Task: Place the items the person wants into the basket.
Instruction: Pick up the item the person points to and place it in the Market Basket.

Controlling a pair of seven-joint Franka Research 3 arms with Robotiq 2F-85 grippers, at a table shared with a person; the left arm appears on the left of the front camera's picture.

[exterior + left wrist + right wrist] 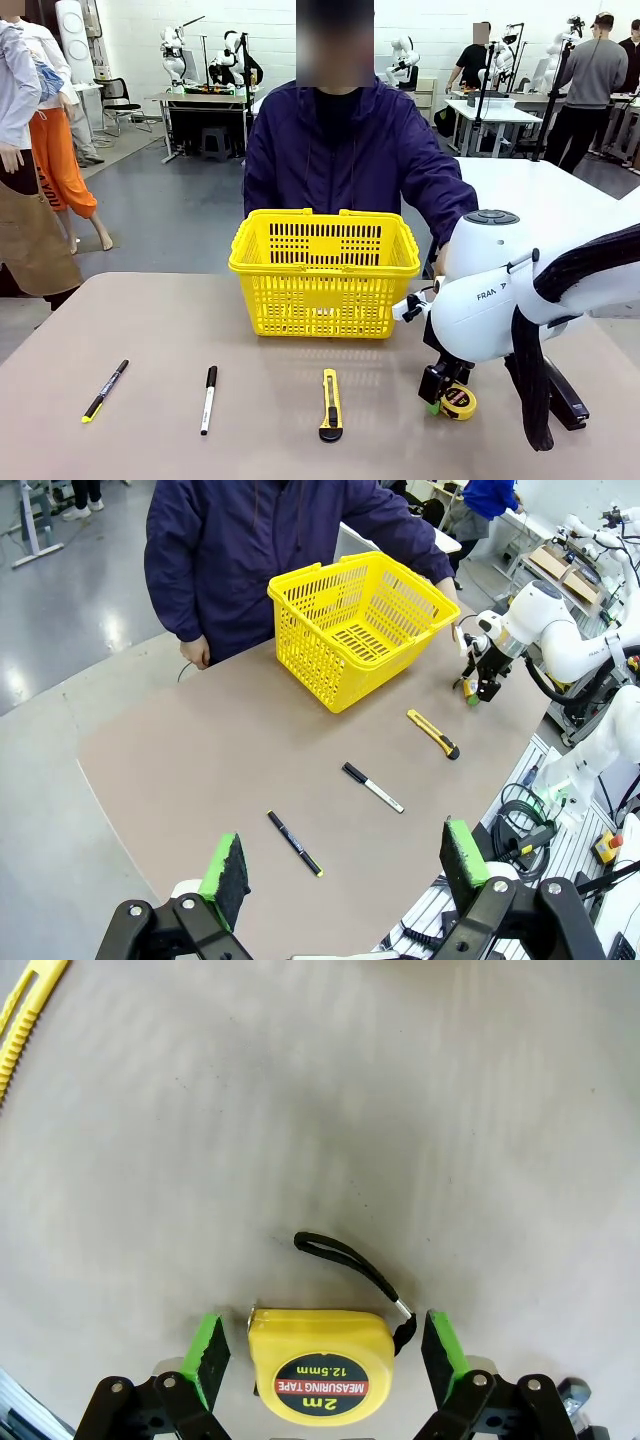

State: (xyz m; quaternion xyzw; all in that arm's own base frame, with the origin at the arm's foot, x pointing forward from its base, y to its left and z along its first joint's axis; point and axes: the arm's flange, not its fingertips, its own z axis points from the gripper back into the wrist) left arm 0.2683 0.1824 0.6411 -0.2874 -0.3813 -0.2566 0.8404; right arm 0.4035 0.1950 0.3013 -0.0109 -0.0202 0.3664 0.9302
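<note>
Basket (pixel 325 262) looks empty; the right hand (pixel 325 1348), fingers (pixel 208 1352) apart, straddles the tape measure (pixel 318 1368), not yet gripping it.

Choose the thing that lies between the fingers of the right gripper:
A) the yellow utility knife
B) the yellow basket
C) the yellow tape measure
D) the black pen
C: in the right wrist view the tape measure lies between the green pads of the open right gripper, with a gap on each side, so it is not yet gripped.
</note>
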